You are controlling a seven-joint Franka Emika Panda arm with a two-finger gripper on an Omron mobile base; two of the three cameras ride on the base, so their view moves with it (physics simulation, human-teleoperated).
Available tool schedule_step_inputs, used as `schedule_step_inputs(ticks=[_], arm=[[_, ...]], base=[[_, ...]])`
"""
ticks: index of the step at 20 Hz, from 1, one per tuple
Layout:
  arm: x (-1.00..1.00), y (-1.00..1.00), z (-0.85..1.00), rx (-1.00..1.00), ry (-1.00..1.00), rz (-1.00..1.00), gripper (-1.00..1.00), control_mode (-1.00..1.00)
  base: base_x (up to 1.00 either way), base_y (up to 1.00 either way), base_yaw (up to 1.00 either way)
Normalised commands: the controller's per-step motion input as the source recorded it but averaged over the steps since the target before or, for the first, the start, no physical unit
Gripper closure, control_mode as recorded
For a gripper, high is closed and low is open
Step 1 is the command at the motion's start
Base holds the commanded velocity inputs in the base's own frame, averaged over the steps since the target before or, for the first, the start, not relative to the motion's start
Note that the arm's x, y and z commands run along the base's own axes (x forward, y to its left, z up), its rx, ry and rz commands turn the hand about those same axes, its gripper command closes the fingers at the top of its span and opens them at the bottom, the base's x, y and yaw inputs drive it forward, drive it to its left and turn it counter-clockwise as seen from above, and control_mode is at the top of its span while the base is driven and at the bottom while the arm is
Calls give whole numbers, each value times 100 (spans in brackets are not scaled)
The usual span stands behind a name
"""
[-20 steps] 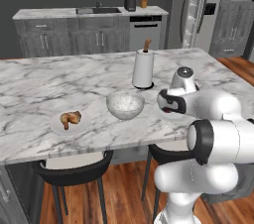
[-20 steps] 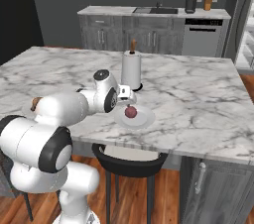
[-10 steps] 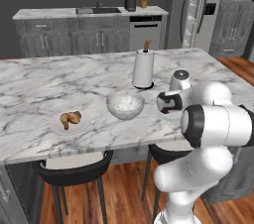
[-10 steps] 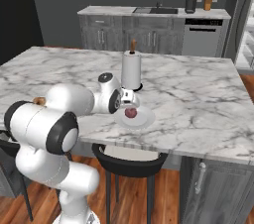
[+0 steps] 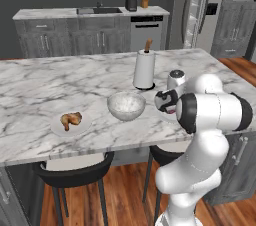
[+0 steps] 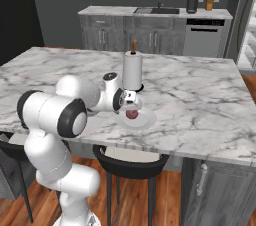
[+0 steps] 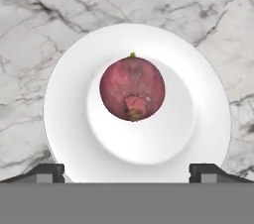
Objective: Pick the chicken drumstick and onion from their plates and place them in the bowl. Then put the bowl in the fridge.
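The reddish-purple onion (image 7: 132,88) lies in the middle of a white plate (image 7: 59,119) on the marble island, and my gripper (image 7: 127,172) hangs open just above it, one fingertip on each side of the onion. From the right base view the onion (image 6: 131,114) and its plate (image 6: 145,121) sit right under the gripper (image 6: 130,104). To the left stands the speckled bowl (image 5: 126,105). Further left the chicken drumstick (image 5: 71,119) rests on the other plate (image 5: 57,126). The grey fridge (image 5: 220,30) stands at the back right.
A paper towel holder (image 5: 144,69) stands just behind the bowl and the onion's plate. Dark stools (image 5: 75,175) are tucked under the island's near edge. A back counter with a sink (image 5: 95,12) runs along the far wall.
The arm's elbow has swung up and away from the cameras. The hand has stayed over the onion's plate, a little lower. The jaws have stayed open.
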Motion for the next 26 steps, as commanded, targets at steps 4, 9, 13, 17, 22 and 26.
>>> schedule_step_inputs(ticks=[4, 9, 13, 17, 22, 26], arm=[[33, -5, -16, 0, 23, 0, -100, -100], [32, -6, -14, 0, 17, 0, -100, -100], [31, -8, -13, 0, 8, 0, -100, -100], [30, -8, -20, 0, 11, 0, -100, -100], [21, -8, -21, 0, 12, 0, -100, -100], [0, -8, -18, 3, 11, 0, -100, -100]], base=[[0, 0, 0], [0, 0, 0], [0, 0, 0], [0, 0, 0], [0, 0, 0], [0, 0, 0]])
